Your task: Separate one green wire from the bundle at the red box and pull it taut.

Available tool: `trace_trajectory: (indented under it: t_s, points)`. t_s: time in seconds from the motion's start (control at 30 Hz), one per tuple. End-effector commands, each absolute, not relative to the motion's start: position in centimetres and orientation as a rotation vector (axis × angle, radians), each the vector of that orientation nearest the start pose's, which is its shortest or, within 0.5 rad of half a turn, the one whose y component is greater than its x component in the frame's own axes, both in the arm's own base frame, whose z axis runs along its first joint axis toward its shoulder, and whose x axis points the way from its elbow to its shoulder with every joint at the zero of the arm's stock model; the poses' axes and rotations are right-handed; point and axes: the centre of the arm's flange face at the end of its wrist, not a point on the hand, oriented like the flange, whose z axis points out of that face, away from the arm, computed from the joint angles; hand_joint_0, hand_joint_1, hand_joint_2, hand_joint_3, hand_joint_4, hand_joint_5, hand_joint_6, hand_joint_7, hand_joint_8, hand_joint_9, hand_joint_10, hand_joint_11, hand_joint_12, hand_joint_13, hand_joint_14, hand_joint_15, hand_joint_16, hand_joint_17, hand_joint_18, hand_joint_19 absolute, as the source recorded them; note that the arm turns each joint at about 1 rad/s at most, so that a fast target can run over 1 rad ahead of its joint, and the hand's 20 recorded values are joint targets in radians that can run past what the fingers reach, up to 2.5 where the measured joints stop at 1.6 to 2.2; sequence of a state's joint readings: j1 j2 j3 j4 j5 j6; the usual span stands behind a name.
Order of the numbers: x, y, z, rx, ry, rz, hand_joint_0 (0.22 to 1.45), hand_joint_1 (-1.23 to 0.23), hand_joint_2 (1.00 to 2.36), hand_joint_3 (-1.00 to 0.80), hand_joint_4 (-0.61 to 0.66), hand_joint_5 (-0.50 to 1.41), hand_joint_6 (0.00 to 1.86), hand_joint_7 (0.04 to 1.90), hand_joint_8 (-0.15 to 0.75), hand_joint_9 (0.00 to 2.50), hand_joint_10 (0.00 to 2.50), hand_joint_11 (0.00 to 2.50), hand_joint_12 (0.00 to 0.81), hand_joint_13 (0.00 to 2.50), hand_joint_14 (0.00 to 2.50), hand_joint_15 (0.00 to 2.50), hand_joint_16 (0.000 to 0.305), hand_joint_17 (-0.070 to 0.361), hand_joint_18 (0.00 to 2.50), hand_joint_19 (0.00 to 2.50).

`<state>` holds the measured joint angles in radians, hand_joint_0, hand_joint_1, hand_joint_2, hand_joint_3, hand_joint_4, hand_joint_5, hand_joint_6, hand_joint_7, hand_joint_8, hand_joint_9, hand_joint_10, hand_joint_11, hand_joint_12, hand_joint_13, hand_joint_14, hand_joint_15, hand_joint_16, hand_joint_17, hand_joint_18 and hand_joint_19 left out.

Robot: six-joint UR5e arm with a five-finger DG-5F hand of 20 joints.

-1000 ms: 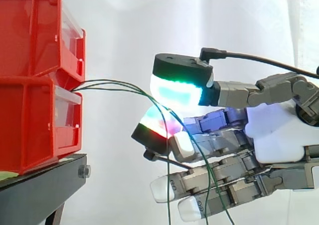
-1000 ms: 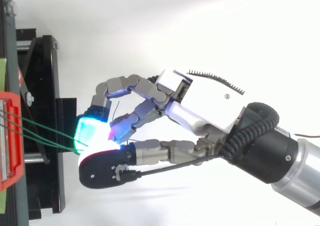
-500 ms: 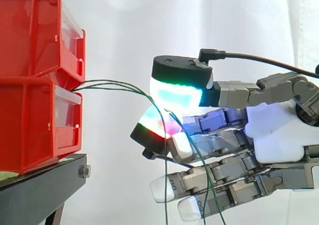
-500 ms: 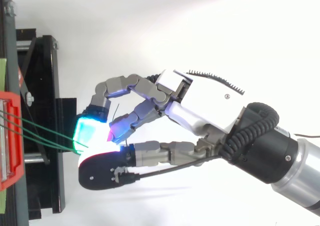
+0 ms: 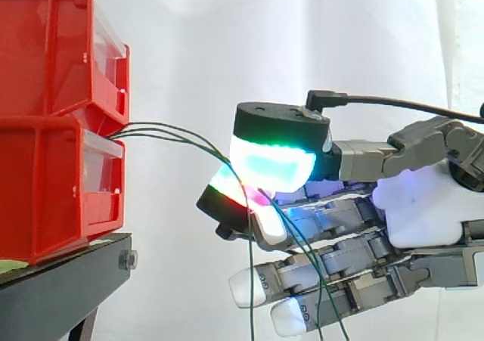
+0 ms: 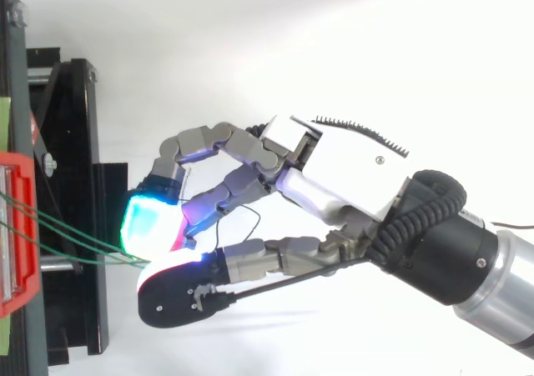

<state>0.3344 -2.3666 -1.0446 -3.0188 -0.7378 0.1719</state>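
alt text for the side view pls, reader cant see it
A robot hand at the right pinches green wires between its glowing fingertip pads. The wires arc over from between two stacked red bins on a black stand at left, and their loose ends hang below the hand.
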Motion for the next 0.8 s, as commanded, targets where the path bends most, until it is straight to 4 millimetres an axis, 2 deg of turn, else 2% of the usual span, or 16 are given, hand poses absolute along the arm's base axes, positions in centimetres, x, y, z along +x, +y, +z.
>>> trace_trajectory:
  t_s: [0.0,0.17,0.2,0.33,0.47,0.6,0.77]
  points:
    - [76.05,4.5,24.79,1.527,0.836,0.844,0.77,-0.92,1.0,-0.5,0.01,-0.2,0.91,1.03,0.24,1.07,0.02,0.81,0.345,0.87,0.02,0.39,0.044,0.1,0.82,0.33]
    - [76.08,4.51,24.68,1.527,0.836,0.844,0.71,-0.89,1.0,-0.49,0.06,-0.19,0.91,1.1,0.249,1.11,0.02,0.83,0.35,0.88,0.01,0.38,0.044,0.099,0.83,0.35]
    - [76.08,4.51,24.68,1.527,0.835,0.845,0.66,-0.82,1.0,-0.47,0.05,-0.19,0.9,1.11,0.259,1.14,0.02,0.82,0.352,0.89,0.01,0.4,0.044,0.1,0.83,0.36]
    - [76.09,4.41,24.68,1.528,0.835,0.846,0.62,-0.71,1.0,-0.49,0.08,-0.18,0.88,1.11,0.267,1.2,0.02,0.81,0.36,0.92,0.02,0.4,0.045,0.101,0.84,0.38]
    - [76.11,4.53,24.75,1.526,0.836,0.847,0.54,-0.58,1.0,-0.5,0.1,-0.17,0.87,1.1,0.278,1.33,0.02,0.89,0.362,1.11,0.02,0.51,0.048,0.108,0.91,0.39]
    - [76.08,4.52,24.68,1.523,0.841,0.841,0.5,-0.59,1.0,-0.5,0.12,-0.18,0.88,1.07,0.291,1.44,0.02,1.09,0.378,1.34,0.02,0.79,0.052,0.117,0.96,0.38]
    - [76.09,4.41,24.68,1.524,0.84,0.84,0.49,-0.61,1.0,-0.5,0.12,-0.19,0.88,1.04,0.297,1.41,0.02,1.1,0.386,1.39,0.03,0.9,0.053,0.12,0.97,0.38]
